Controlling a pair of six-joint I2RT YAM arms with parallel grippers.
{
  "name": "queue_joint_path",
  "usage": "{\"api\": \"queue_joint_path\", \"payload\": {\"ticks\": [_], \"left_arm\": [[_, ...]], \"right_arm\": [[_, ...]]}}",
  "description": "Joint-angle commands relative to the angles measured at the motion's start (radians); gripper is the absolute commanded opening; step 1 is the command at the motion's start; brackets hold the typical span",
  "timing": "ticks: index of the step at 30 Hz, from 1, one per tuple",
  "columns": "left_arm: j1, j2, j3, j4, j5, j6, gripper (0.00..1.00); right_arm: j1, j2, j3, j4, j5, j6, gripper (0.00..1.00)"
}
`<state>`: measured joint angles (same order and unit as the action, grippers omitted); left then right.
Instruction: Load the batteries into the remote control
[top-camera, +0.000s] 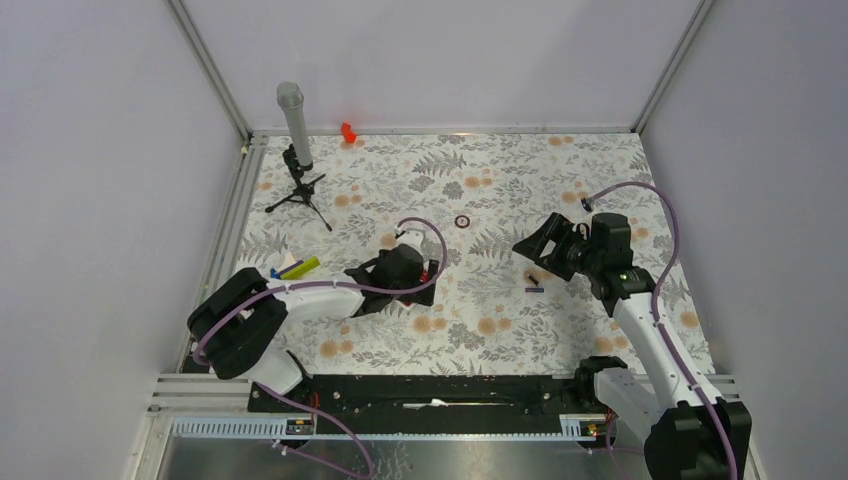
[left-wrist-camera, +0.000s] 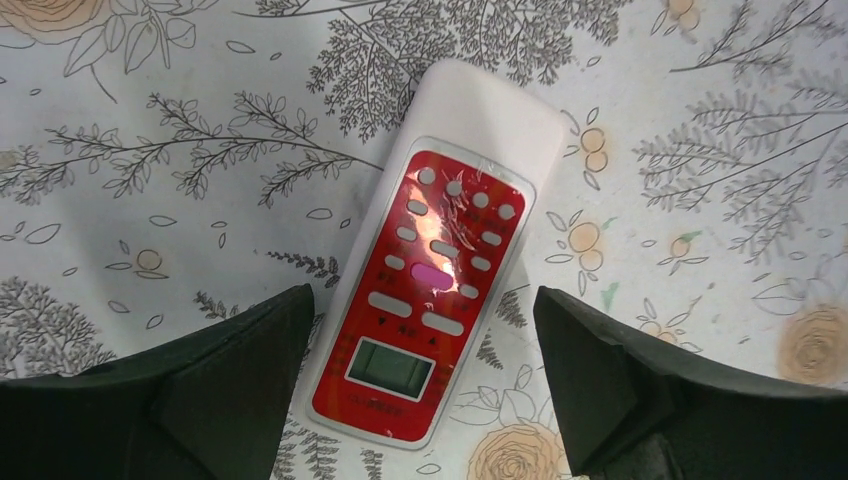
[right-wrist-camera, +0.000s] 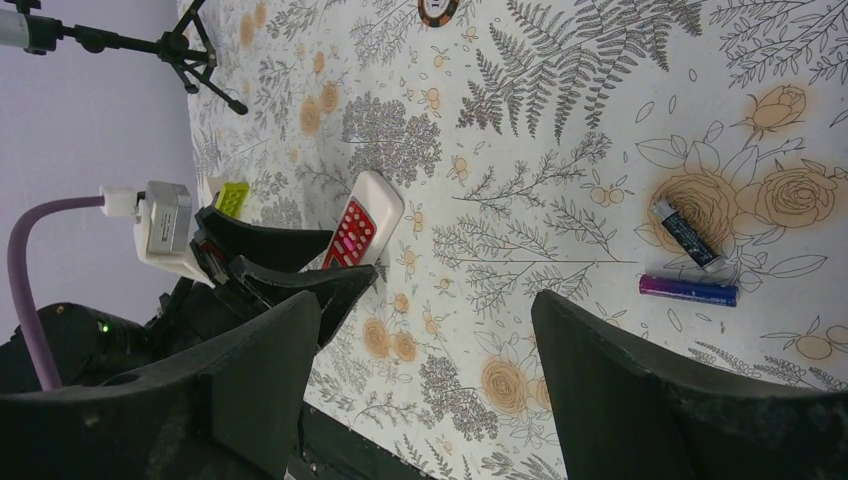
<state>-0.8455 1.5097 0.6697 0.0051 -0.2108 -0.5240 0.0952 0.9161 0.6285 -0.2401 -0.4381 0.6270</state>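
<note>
Plainly, batteries (right-wrist-camera: 688, 290) lie apart from the remote control (left-wrist-camera: 430, 270) — left tool (left-wrist-camera: 420, 300), right tool (right-wrist-camera: 428, 300) both agape.

remote control (left-wrist-camera: 430, 270) sits between the left gripper (left-wrist-camera: 422, 310) jaws, batteries (right-wrist-camera: 688, 290) lie together just ahead of the right gripper (right-wrist-camera: 428, 315) jaws

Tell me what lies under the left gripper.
The remote control lies on the floral tablecloth below the open left gripper, red button face up, untouched by either finger. Its back faces the cloth and cannot be seen.
</note>
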Motion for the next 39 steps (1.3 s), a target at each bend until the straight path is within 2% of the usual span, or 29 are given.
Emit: {"api": "queue_joint_path", "payload": {"ticks": [1,4,9,13,15,16,19,23,26,29,34,39], "left_arm": [[-0.042,0.037,0.019,-0.088,-0.115,0.051,0.91],[-0.063,0.075,0.034,-0.092,-0.117,0.067,0.87],[-0.083,0.096,0.045,-0.09,-0.119,0.1,0.65],[-0.084,0.093,0.05,-0.09,-0.117,0.131,0.4],[-0.083,0.082,0.063,-0.095,-0.075,0.158,0.28],[-0.083,0.076,0.081,-0.111,-0.036,0.174,0.26],[-0.08,0.06,0.167,-0.194,0.12,0.229,0.22],[-0.048,0.017,0.251,-0.234,0.348,0.246,0.2],[0.017,-0.017,0.284,-0.228,0.525,0.227,0.21],[0.089,-0.044,0.308,-0.227,0.692,0.195,0.22],[0.139,-0.056,0.374,-0.263,0.958,0.097,0.22],[0.153,-0.1,0.383,-0.22,1.114,-0.013,0.22]], "right_arm": [[-0.005,0.024,-0.011,0.05,-0.005,-0.007,0.85],[-0.005,0.051,-0.01,0.065,-0.008,-0.007,0.85],[-0.005,0.088,-0.001,0.073,-0.007,-0.009,0.83],[-0.005,0.087,-0.005,0.088,-0.006,-0.005,0.83],[-0.005,0.084,-0.007,0.099,-0.01,-0.004,0.83],[-0.004,0.085,-0.01,0.107,-0.014,-0.003,0.82],[-0.003,0.102,-0.01,0.137,-0.047,-0.004,0.8],[0.002,0.114,-0.047,0.306,-0.169,0.033,0.78],[0.018,0.094,-0.089,0.431,-0.231,0.062,0.79],[0.042,0.059,-0.12,0.516,-0.27,0.077,0.82],[0.114,-0.015,-0.122,0.656,-0.341,0.083,0.98],[0.172,-0.055,-0.083,0.791,-0.376,-0.008,0.99]]}}
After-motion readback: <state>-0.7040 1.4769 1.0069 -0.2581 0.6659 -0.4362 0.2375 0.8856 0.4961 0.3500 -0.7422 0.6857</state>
